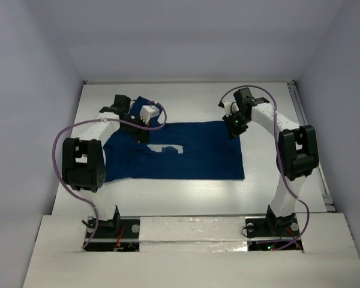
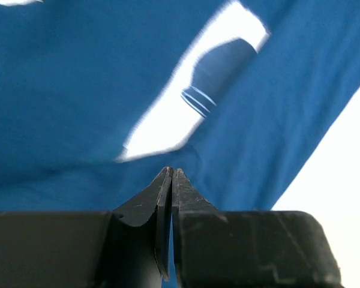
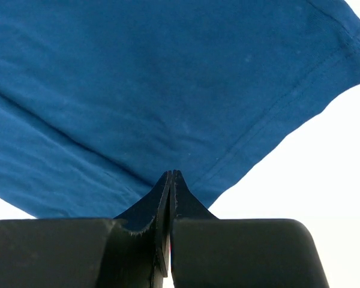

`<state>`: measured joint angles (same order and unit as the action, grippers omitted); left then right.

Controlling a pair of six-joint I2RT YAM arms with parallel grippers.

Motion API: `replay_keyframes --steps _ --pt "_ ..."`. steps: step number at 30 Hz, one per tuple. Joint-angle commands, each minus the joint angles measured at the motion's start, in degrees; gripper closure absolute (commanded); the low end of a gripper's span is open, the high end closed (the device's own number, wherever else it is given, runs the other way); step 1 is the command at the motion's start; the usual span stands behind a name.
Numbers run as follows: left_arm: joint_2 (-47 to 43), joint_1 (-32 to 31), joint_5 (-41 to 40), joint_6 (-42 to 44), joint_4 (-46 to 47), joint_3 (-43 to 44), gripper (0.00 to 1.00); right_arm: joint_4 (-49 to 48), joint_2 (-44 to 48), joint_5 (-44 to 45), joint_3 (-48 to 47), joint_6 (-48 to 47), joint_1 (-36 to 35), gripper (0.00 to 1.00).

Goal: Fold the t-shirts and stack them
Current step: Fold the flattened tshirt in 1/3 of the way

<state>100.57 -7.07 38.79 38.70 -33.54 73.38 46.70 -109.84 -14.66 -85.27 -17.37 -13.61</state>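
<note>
Item: one t-shirt (image 1: 192, 159), short-sleeved, of dark navy-blue cloth.
Position: the t-shirt is laid on the white table (image 1: 186, 198), in the middle of it, between the two arms.
Orientation: the t-shirt is laid sideways in the top view, with the collar end to the left and the hem (image 1: 242, 150) to the right.
Lie: the body is spread flat as a broad rectangle; the near edge is straight, and the far-left part lies flat, with a sleeve spread out past the far edge beside the left arm.
Sleeve: one sleeve (image 1: 111, 171) is spread out at the near-left corner.
Graphic: a small white graphic (image 1: 168, 148) is printed on the chest and faces up; in the left wrist view it is seen only as a blurred white patch with thin light stripes.
Stitching: a stitched seam line is seen along the hem in the right wrist view.
Left end effector (image 1: 143, 132): it is set at the far-left part of the t-shirt, near the collar end; the fingers are pressed together, with nothing pinched and the blue cloth flat beneath the tips.
Right end effector (image 1: 234, 129): it is set at the far-right corner of the t-shirt, by the hem; the fingers are pressed together and empty above the cloth, which lies flat on the table.
</note>
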Motion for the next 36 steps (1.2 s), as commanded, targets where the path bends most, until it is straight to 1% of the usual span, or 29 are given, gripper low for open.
replay_keyframes --steps 1,3,5,7,8,10,13,14,17,18,19,22,23,26,27,28,31,33,36 --pt "-6.79 -0.14 3.23 6.02 1.28 -5.59 1.0 -5.84 2.88 0.34 2.22 -2.66 -1.15 1.0" --pt "-7.67 -0.14 1.83 6.83 0.32 -7.98 1.0 -1.97 1.57 -2.12 2.65 -5.21 -2.56 1.0" --pt "-7.5 -0.14 0.42 8.4 -0.65 -10.53 1.0 -0.74 0.95 -1.87 3.79 -6.88 -5.71 1.0" --pt "-8.02 -0.14 -2.3 8.67 0.22 -13.69 1.0 -1.87 0.68 0.15 5.81 -6.89 -8.79 1.0" --pt "-8.46 -0.14 -2.31 8.5 0.75 -14.66 1.0 -2.13 0.68 0.15 6.26 -6.72 -8.81 1.0" --pt "-9.87 -0.14 -3.45 8.33 2.68 -17.21 1.0 -3.19 0.94 -1.86 7.05 -6.11 -11.08 1.0" --pt "-10.22 -0.14 -3.89 8.23 3.48 -19.41 1.0 -6.35 1.99 -3.71 8.54 -4.08 -14.16 1.0" --pt "-10.31 -0.14 -3.81 8.24 3.74 -20.03 1.0 -9.4 2.61 -3.71 10.11 -2.69 -14.86 1.0" --pt "-11.1 -0.14 -4.16 8.24 6.2 -23.54 1.0 -13.9 4.71 -2.4 12.4 -0.66 -17.5 1.0" --pt "-11.71 -0.14 -4.94 8.15 8.29 -24.59 1.0 -17.31 5.16 -1.44 14.15 0.48 -18.03 1.0" --pt "-12.07 -0.14 -5.3 7.28 9.53 -26.43 1.0 -18.73 5.69 -1.17 14.95 0.93 -18.56 1.0" --pt "-12.42 -0.14 -6.18 7.09 10.42 -26.89 1.0 -23.92 7.44 1.37 17.5 1.54 -20.14 1.0" --pt "-12.77 -0.14 -6.53 6.14 10.95 -27.06 1.0 -24.28 7.62 2.34 17.42 1.55 -21.1 1.0" --pt "-10.5 -0.14 -8.55 4.64 11.83 -26.37 1.0 -20.08 3.77 3.58 14.0 1.89 -22.34 1.0" --pt "-7.62 -0.14 -9.51 4.55 10.79 -25.84 1.0 -16.67 1.67 2.54 12.95 2.51 -23.21 1.0" --pt "-6.19 -0.14 -9.6 4.54 10.08 -24.7 1.0 -15.42 1.21 2.18 11.2 2.95 -23.22 1.0" --pt "-2.93 -0.14 -10.92 4.55 9.72 -24.69 1.0 -10.69 -0.36 2.79 10.31 3.48 -24.8 1.0" --pt "-1.79 -0.14 -12.06 4.81 9.9 -24.87 1.0 -9.43 -0.11 3.4 11.09 4.35 -24.8 1.0" --pt "-0.47 -0.14 -12.16 6.21 7.36 -24.61 1.0 -4.8 -2.21 1.73 10.66 4.71 -25.32 1.0"
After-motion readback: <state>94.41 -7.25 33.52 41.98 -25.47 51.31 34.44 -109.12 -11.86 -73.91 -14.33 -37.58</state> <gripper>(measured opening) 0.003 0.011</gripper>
